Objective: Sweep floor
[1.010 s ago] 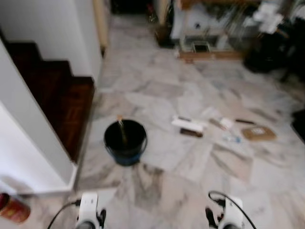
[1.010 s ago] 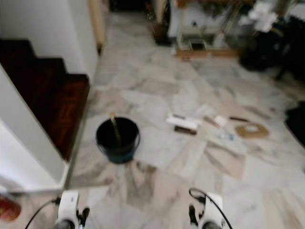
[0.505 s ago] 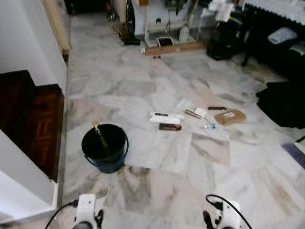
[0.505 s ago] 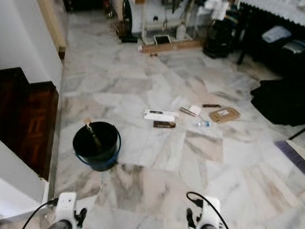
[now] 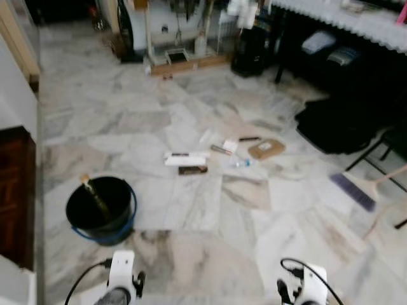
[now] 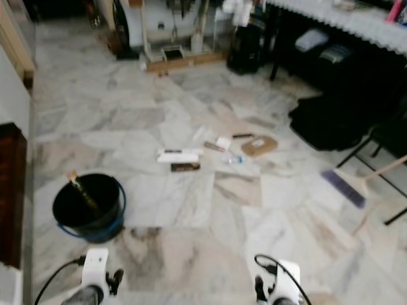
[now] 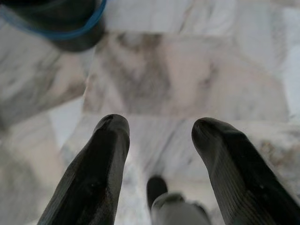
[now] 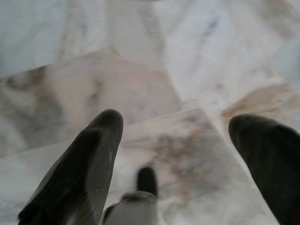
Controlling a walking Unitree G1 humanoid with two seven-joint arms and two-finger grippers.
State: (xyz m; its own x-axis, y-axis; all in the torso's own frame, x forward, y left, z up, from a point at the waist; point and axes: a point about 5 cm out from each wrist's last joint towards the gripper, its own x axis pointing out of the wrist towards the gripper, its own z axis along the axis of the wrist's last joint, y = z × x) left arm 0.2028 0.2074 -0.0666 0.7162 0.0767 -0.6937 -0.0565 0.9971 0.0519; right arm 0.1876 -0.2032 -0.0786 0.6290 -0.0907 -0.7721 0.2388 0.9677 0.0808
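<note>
Both grippers, left gripper (image 7: 159,154) and right gripper (image 8: 180,154), hung spread and empty above the grey-veined marble floor (image 5: 191,210). Step in hand: approach. Next, the purple-bristled, wooden-handled broom (image 5: 365,187) near the floor's right edge needed reaching and grasping.

Marble floor (image 5: 191,121): bucket (image 5: 102,210), litter (image 5: 219,154), broom (image 5: 367,189).

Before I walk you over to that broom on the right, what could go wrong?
1. The scattered litter on the marble floor, boxes and wrappers, lies near the path; a foot could kick or crush it.
2. The black round bucket with a blue handle stands close on the left; a turn might tip it.
3. The purple-bristled broom lies beside dark chair legs, which could snag a pincer.
</note>
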